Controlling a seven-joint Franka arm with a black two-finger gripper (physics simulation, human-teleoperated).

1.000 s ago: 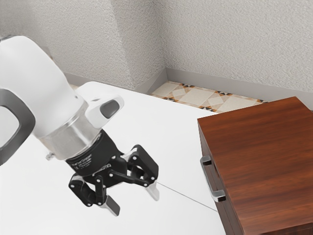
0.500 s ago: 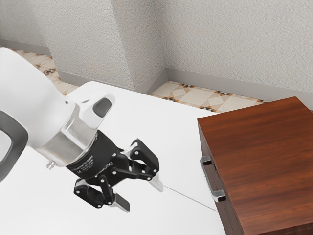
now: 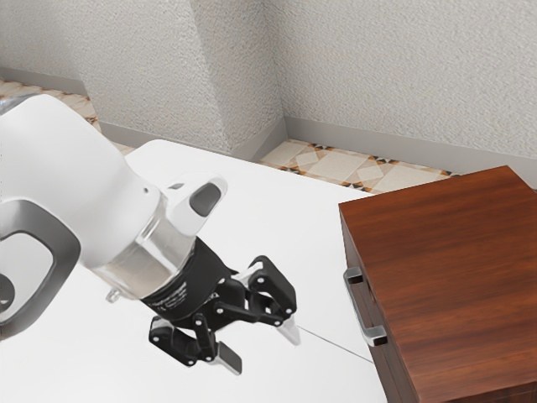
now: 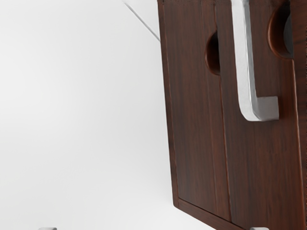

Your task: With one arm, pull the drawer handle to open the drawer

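Note:
A dark wooden drawer cabinet (image 3: 453,277) stands on the white table at the exterior view's right. Its silver bar handle (image 3: 363,306) runs down the drawer front that faces my arm. My black gripper (image 3: 262,346) hovers above the table well to the left of the handle, open, with nothing between its fingers. In the wrist view the drawer front (image 4: 201,124) and the silver handle (image 4: 249,72) lie ahead of my hand, and the drawer looks shut.
The white table (image 3: 277,218) stretches between my gripper and the cabinet. A thin seam line (image 3: 336,344) crosses the tabletop toward the cabinet. Textured walls and a patterned tile floor (image 3: 352,166) lie behind the table.
My hand has moved to the right, toward the cabinet, and a little lower. The fingers stay open. The drawer has not moved.

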